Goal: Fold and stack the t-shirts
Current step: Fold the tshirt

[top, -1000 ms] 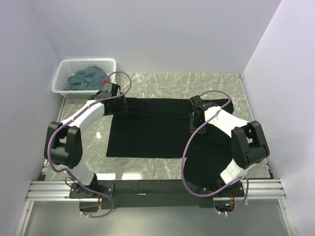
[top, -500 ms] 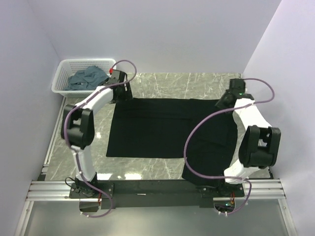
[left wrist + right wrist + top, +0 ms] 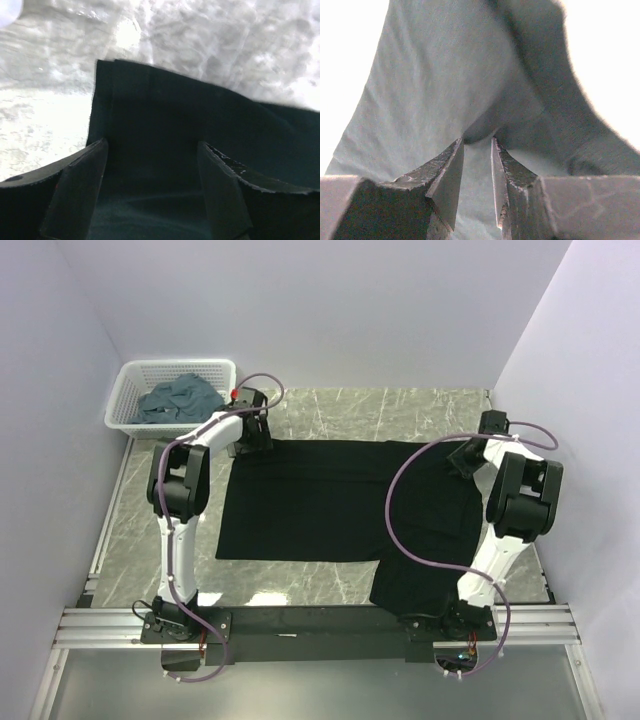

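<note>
We see the black t-shirt point(image 3: 320, 500) flat on the table point(image 3: 400, 410). Left gripper point(image 3: 150, 150) is spread wide over its far-left corner, right gripper point(image 3: 477, 142) part open over the cloth near its far-right corner. Blue-grey t-shirts point(image 3: 178, 398) sit in the basket point(image 3: 122, 400).
</note>
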You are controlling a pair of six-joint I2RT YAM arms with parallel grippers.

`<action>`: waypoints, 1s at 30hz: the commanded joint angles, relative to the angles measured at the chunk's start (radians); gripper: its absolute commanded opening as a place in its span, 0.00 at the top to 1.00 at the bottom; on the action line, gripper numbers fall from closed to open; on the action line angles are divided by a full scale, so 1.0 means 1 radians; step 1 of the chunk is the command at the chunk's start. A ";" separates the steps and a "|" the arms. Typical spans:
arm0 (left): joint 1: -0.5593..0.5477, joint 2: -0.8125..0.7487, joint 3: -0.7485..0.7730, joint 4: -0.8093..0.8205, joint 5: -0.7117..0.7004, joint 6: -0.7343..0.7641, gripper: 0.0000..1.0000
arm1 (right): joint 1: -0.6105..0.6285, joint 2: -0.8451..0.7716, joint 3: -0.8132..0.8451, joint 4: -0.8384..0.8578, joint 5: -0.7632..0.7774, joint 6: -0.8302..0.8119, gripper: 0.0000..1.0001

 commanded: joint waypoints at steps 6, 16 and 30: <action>0.017 0.119 0.159 -0.081 -0.001 -0.041 0.24 | -0.044 0.122 0.164 -0.072 0.030 0.040 0.64; 0.038 0.226 0.277 -0.121 0.033 -0.064 0.24 | -0.044 0.265 0.415 -0.160 0.021 0.075 0.64; 0.058 0.136 0.323 0.018 0.108 -0.053 0.14 | -0.041 0.253 0.598 -0.063 -0.086 -0.001 0.62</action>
